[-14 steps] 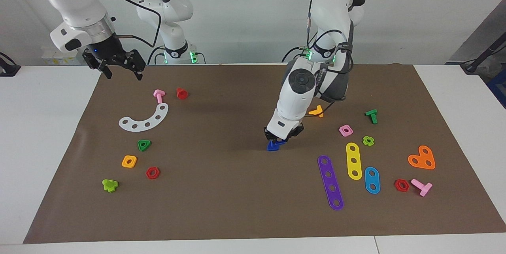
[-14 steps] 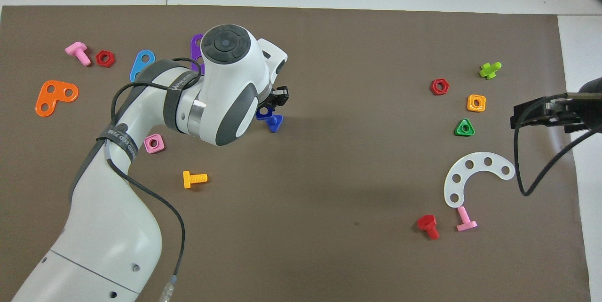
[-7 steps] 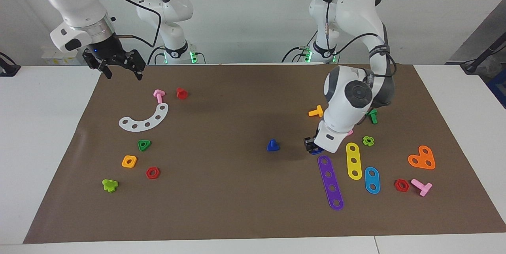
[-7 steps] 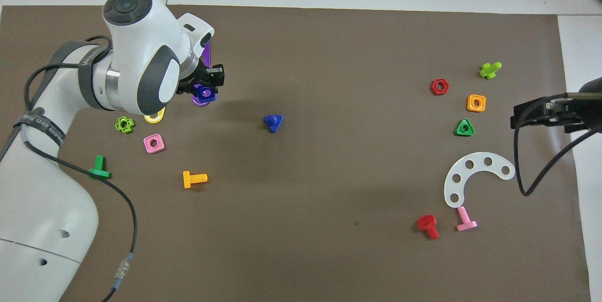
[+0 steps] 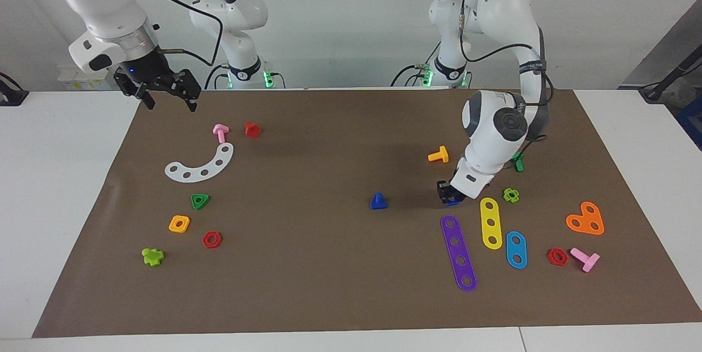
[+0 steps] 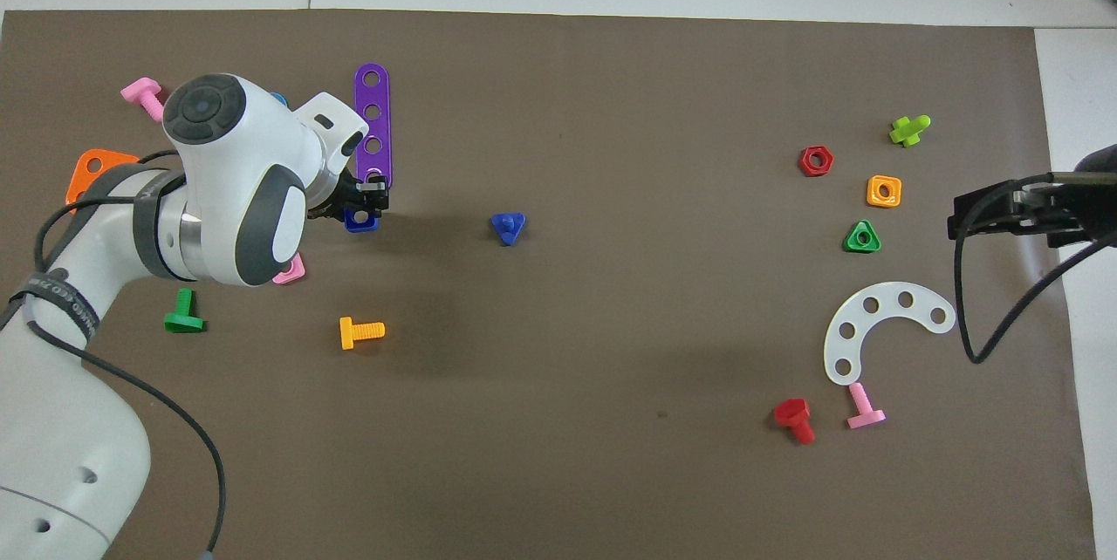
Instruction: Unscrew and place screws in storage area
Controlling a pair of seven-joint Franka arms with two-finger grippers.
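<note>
While the desk [image 5: 66, 187] carries its brown paper sheet [image 5: 329, 286] of toy parts, my right claw [image 5: 165, 91] waits spread open, holding nothing, above the sheet's corner nearest its own base; my left claw [image 5: 448, 194] is low beside the purple strip [image 5: 458, 253], pinched on a blue square nut [image 6: 361, 221]. One blue screw [image 5: 378, 201] stands head-down mid-sheet, well apart from the white curved strip [image 5: 201, 164] and green triangular nut [image 5: 200, 200].

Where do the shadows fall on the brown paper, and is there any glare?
Facing view: soft dark patch on the brown paper sheet beside the left gripper; faint sheen at the sheet's edge toward the right arm's end. Overhead view: diffuse shadow beside the small blue triangular-headed toy screw.
</note>
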